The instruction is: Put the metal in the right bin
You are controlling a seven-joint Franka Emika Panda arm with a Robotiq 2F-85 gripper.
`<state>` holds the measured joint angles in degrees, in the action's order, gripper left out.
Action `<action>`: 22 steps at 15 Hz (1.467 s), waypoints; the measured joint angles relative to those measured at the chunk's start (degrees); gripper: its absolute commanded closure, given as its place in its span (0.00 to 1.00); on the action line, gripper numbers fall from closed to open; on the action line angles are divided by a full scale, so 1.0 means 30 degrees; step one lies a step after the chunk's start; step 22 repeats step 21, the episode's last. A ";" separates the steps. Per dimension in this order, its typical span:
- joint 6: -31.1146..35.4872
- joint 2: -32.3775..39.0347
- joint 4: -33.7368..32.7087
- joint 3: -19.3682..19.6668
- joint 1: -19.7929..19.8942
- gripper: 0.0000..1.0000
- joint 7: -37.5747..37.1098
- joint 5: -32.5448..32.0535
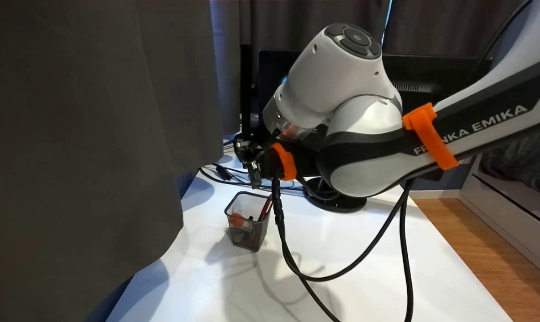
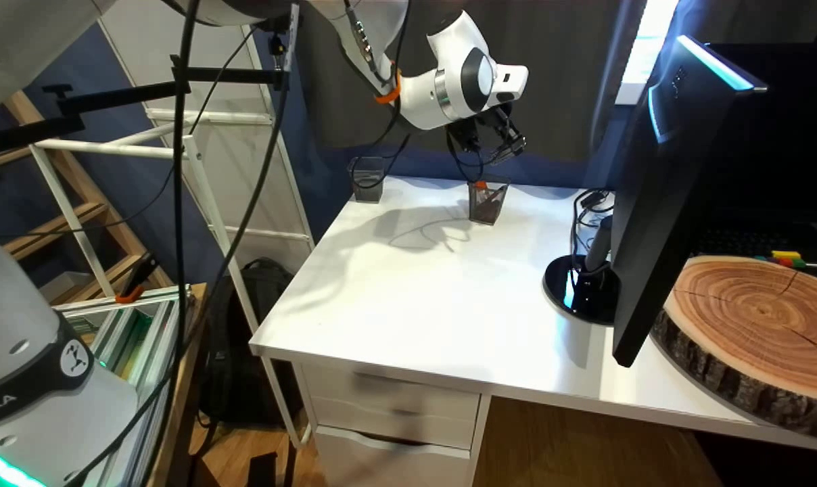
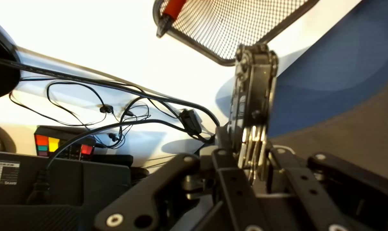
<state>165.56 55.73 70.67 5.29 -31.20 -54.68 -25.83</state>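
Observation:
My gripper is shut on a metal folding tool, its jaws on either side. In an exterior view the gripper and the tool are above a dark wire-mesh cup. This cup holds a red pen and an orange item. It also shows in an exterior view, below and left of the gripper. In the wrist view the tool's far end overlaps the cup's rim corner. A second mesh cup stands further left; I cannot tell which is the right bin.
A black monitor stands on the white table. Its base and loose black cables lie beyond the cup. Grey curtain hangs close to the gripper. Arm cables dangle near the cup. A wood slab lies behind the monitor.

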 measured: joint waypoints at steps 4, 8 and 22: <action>-0.0830 0.0079 0.0293 -0.1424 0.0937 0.95 0.2068 0.0014; -0.0944 0.0868 0.0206 -0.3512 0.2088 0.53 0.6481 0.2680; 0.2379 -0.0353 0.0705 -0.3214 0.3101 0.00 1.0677 0.6636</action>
